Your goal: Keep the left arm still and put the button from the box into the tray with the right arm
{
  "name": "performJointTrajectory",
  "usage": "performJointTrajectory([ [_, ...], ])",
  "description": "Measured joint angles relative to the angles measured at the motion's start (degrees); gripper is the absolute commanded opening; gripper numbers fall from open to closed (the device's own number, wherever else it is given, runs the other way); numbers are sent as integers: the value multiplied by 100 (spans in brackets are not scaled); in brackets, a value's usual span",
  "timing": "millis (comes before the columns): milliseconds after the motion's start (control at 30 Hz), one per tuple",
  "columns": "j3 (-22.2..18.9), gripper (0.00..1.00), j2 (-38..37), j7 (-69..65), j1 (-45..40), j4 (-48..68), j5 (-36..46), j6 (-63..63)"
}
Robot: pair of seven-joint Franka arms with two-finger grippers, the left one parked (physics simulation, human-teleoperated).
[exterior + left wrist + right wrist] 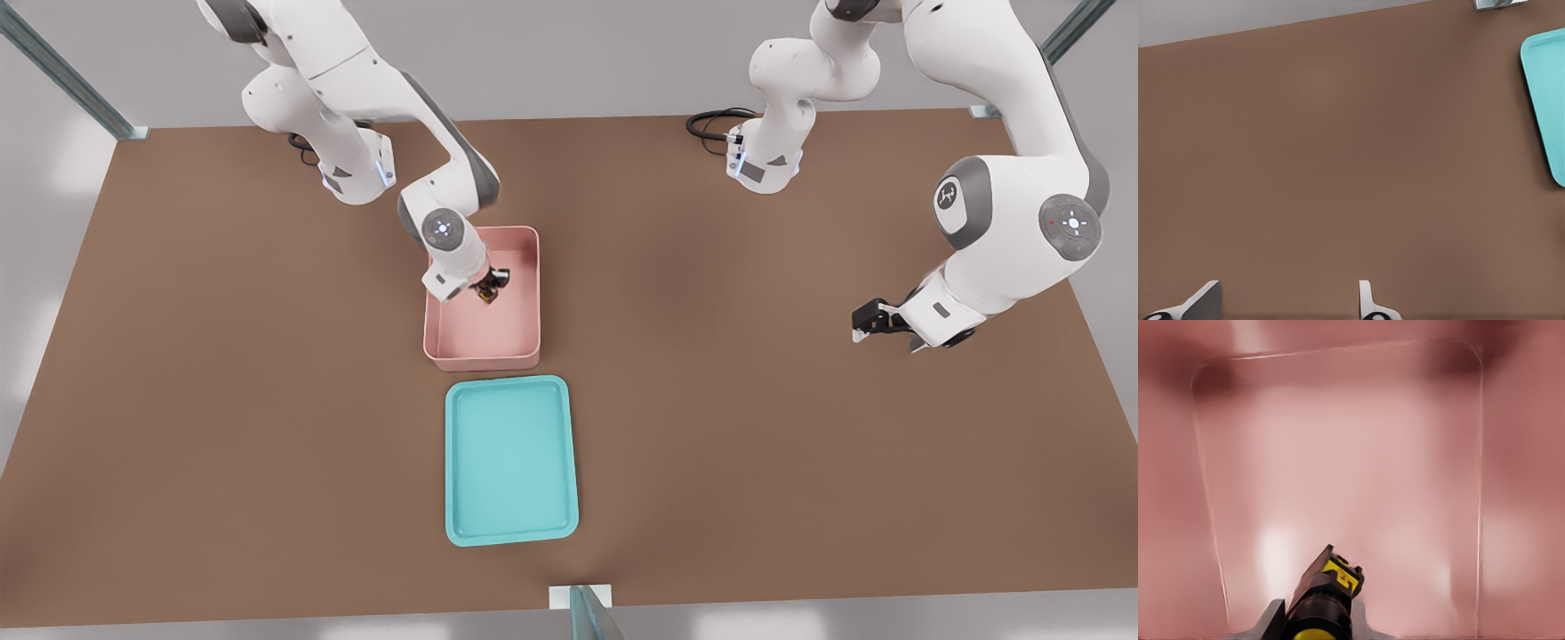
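Button (1328,597) sits clamped in the gripper (487,290), with the right arm (444,191) angled down inside the box (524,342); beyond its near wall, the tray (458,462) lies separate.

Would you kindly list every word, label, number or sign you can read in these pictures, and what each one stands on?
No readable text anywhere.
Left arm: a round white logo on a grey joint cover, no legible letters.
Button, held in the gripper inside the box: yellow and black marking, no legible characters.
Tray and table: plain, no markings.
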Motion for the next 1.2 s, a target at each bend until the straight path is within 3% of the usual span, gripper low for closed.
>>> performJointTrajectory([
  [467, -138, 49, 12, -104, -269, 1756, -53, -1315],
  [633, -140, 45, 461, -172, -363, 2541, -48, -1722],
  [1200, -139, 45, 2573, -595, -914, 5150, -76, -2304],
])
